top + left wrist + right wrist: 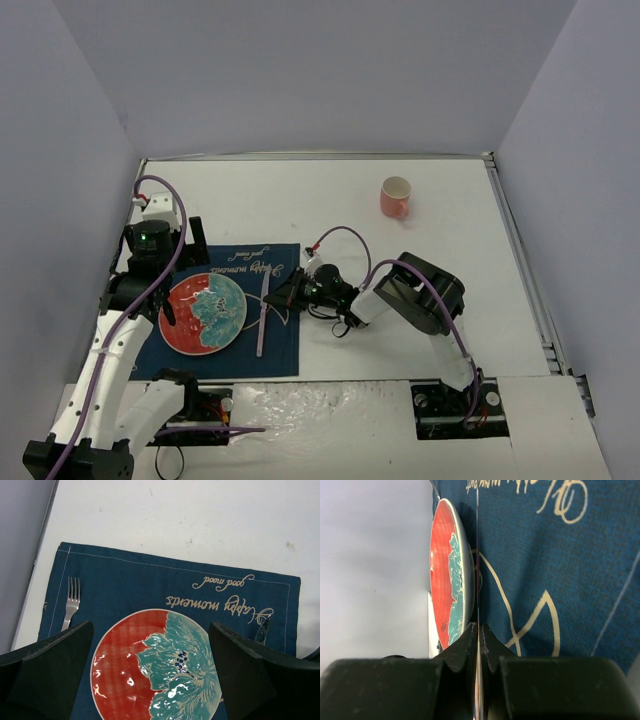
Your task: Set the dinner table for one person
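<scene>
Right end effector [479,645], knife [477,555], beside plate [451,575]

The left gripper [150,630] hangs high, jaws spread wide. The right arm stretches leftward, the right gripper [478,630] pinching a knife [477,555].

Red-teal floral plate [204,313]; navy placemat [282,352], gold script; pink cup [396,197].
</scene>
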Motion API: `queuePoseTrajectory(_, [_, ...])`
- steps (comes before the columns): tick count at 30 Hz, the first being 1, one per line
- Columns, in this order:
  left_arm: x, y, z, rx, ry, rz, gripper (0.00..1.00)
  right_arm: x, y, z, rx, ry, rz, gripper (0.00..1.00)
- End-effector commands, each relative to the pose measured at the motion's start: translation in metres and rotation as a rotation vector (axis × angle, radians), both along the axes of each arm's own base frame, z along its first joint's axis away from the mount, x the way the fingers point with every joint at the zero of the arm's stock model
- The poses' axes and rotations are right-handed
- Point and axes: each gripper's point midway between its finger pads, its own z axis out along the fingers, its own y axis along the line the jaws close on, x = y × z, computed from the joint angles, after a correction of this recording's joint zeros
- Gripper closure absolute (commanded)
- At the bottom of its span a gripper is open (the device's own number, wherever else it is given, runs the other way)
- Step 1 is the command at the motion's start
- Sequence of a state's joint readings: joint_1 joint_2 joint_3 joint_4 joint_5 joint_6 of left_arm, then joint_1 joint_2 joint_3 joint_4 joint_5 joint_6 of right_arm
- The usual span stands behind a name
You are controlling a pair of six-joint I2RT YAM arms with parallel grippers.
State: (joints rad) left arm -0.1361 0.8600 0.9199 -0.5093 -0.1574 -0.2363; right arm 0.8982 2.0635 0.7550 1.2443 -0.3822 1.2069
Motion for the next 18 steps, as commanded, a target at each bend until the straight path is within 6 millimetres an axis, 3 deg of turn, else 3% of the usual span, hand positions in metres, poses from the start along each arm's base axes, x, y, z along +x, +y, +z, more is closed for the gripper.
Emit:
queuePoseTrajectory(1, [0.009,-0.001,0.023,-0.018,-0.091,0.001,0.03,0.012,0.019,0.039,0.096,-0.09,0.011,1.0])
queuePoseTrajectory(18, [0.008,-0.002,0.023,-0.023,-0.092,-0.007,0.03,0.019,0.021,0.022,0.014,-0.06,0.022,1.0])
